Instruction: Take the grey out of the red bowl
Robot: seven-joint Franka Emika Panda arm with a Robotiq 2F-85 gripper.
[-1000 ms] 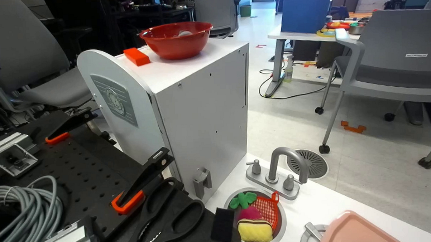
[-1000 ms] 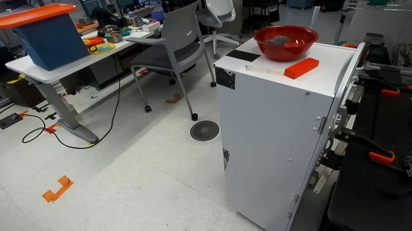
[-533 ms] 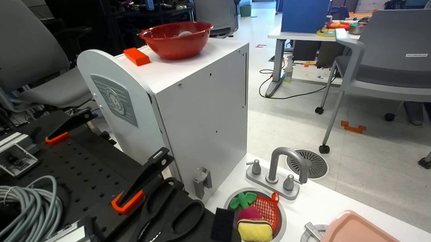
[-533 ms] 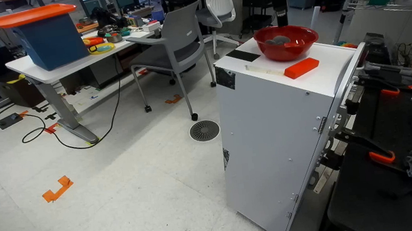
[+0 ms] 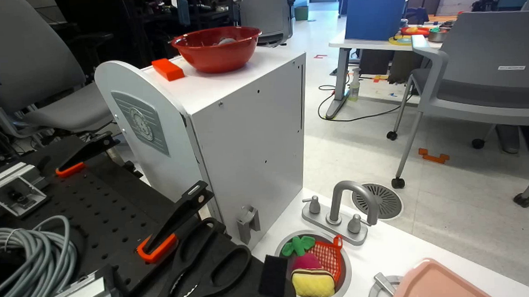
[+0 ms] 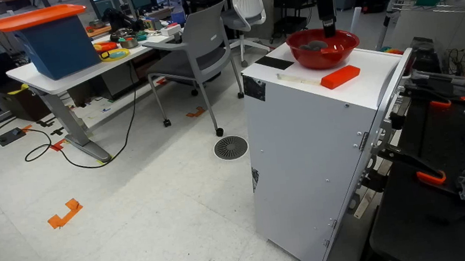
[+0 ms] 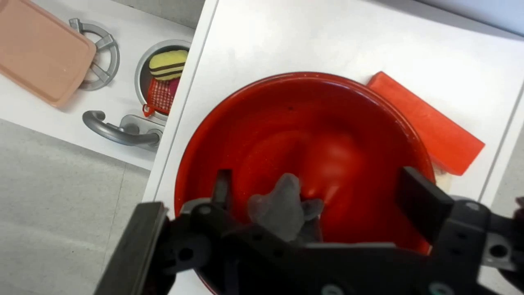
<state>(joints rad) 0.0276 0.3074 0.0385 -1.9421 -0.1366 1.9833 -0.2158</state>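
While the gripper (image 7: 321, 192) stood spread wide over the glossy red bowl (image 7: 254, 131), central in the wrist view, the grey lobed object (image 7: 282, 211) lay inside the bowl, below the frame's centre.

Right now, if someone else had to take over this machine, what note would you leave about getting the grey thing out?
Tool: open, holding nothing, over the red bowl; exact height hard to tell.
Grey thing: lumpy, inside the bowl, partly hidden by the tool in the wrist view.
Bowl: upright on the white cabinet, near the orange-red block.
Done: tool positioned over the bowl; nothing gripped yet.
Left: grip the grey thing and lift it out of the bowl. The task names no place to put it.
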